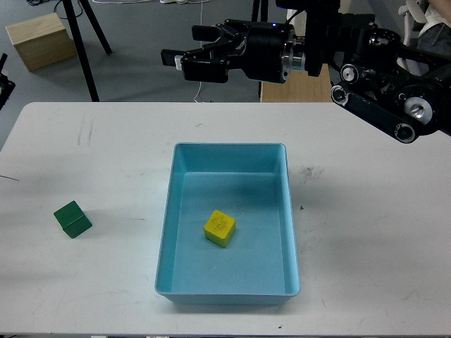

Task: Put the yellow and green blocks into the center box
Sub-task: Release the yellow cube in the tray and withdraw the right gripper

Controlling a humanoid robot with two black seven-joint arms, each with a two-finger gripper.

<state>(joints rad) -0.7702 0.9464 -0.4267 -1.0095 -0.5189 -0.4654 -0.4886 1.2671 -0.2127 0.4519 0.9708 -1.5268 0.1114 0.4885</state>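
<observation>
The yellow block (pixel 220 228) lies tilted on the floor of the light blue center box (pixel 176 211), near its middle. The green block (pixel 72 219) sits on the white table, left of the box. My right gripper (pixel 180 46) is raised high above the table's far edge, pointing left, open and empty, far from both blocks. Only a dark sliver of my left gripper (pixel 3 83) shows at the left edge, and its fingers cannot be made out.
The white table (pixel 366 232) carries only the box and the green block. Beyond its far edge are wooden boxes (pixel 41 39), black stand legs (pixel 84 49) and an office chair (pixel 409 49) on the floor.
</observation>
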